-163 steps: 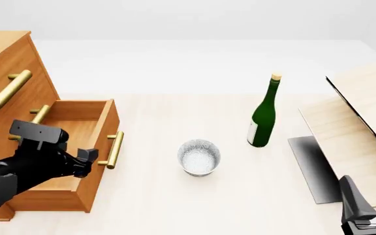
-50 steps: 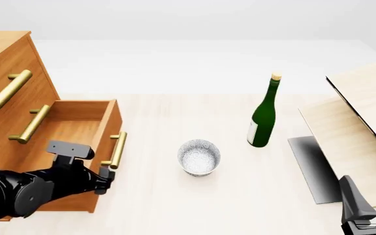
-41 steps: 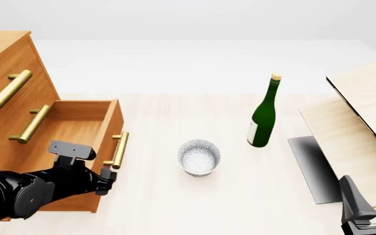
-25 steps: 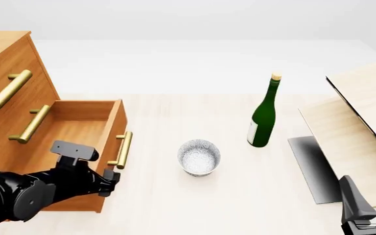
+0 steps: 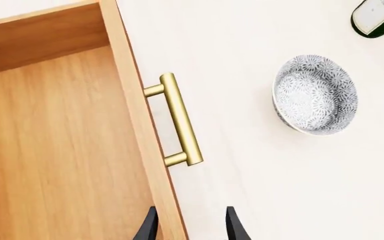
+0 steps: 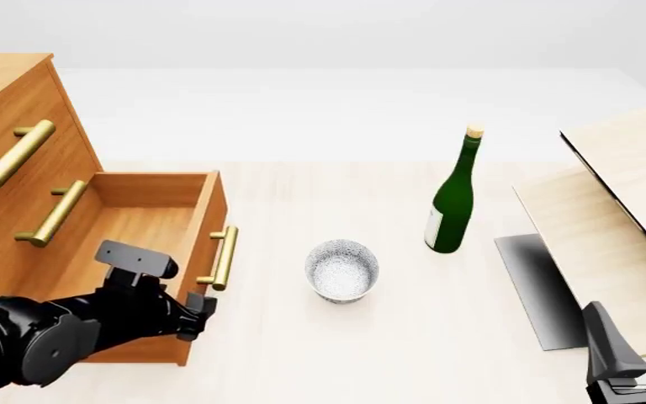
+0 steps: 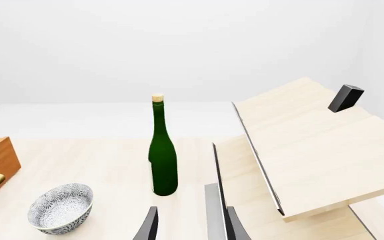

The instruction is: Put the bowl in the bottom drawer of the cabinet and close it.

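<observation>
Half the right hand [image 6: 635, 353] is cut off.

The cabinet [image 6: 14, 151] is cut by the front view's left edge; the left arm [image 6: 43, 337] hides the bottom drawer's [image 6: 132, 227] near corner.

Bottom drawer [image 6: 144, 244] of the cabinet [image 6: 14, 143] is pulled open, left gripper [image 6: 194, 313] sitting at its front corner below the handle. Bowl [image 6: 342, 269] stands on the table [image 6: 413, 353], just beside a green bottle [image 6: 454, 198].
</observation>
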`<state>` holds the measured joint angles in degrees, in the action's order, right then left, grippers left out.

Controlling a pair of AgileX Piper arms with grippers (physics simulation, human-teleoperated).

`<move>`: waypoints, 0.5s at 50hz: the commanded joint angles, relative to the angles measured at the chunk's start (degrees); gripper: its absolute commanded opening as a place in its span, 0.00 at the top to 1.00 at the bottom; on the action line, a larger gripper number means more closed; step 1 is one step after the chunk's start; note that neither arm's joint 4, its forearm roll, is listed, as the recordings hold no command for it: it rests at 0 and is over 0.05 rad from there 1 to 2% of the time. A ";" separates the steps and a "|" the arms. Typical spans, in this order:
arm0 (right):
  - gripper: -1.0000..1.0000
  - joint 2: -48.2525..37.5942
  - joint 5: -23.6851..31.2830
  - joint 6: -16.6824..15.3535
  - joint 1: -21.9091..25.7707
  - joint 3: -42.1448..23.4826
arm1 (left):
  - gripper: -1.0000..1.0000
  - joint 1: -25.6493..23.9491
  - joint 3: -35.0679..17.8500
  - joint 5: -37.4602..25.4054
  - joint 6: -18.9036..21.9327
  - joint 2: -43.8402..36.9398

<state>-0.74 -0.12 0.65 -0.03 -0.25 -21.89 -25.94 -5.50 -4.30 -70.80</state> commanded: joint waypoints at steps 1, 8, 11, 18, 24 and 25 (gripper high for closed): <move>0.00 0.08 0.02 0.00 0.02 0.04 | 0.00 -2.60 -0.29 -0.15 0.54 0.90; 0.00 0.07 0.02 0.00 0.02 0.04 | 0.00 -3.60 -0.27 -0.56 0.06 1.69; 0.00 0.07 0.02 0.00 0.01 0.04 | 0.00 -4.29 -0.17 -0.88 -0.25 2.35; 0.00 0.08 0.03 0.00 0.01 0.04 | 0.00 -4.61 -0.14 -1.33 -0.10 3.60; 0.00 0.08 0.02 0.00 0.02 0.04 | 0.00 -3.74 -0.15 -2.40 0.68 5.51; 0.00 0.07 0.02 0.00 0.01 0.04 | 0.00 -3.55 -0.11 -2.57 0.89 5.88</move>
<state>-0.74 -0.12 0.65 -0.03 -0.25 -22.76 -25.41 -7.61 -9.12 -68.02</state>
